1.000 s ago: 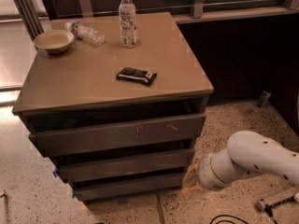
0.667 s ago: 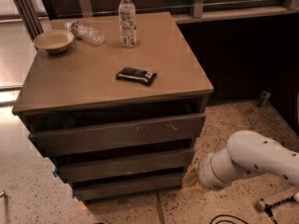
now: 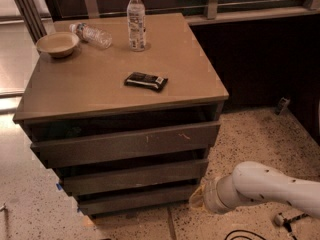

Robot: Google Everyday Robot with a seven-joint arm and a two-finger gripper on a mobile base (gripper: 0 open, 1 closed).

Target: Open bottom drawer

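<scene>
On the bench [image 3: 85, 91], a shallow bowl [image 3: 57, 43] sits at the far left. Right of it are a fallen bottle [image 3: 92, 34], an upright water bottle [image 3: 136, 21] and, nearer, a dark wrapped bar [image 3: 146, 81].

Under the top are three stacked fronts, and the bottom drawer [image 3: 135, 199] is the lowest, just above the floor. Its front looks like a stiff, flat wooden panel with no handle. It is probably sturdy, smooth and hard to pinch, and its weight is unknown. The best purchase is likely its upper lip, in the dark gap under the middle drawer [image 3: 135, 176], or its right end.

The hand [image 3: 199, 198] is low at that right end, close to the panel. I cannot tell whether they touch, or whether the hand is apart or together.
</scene>
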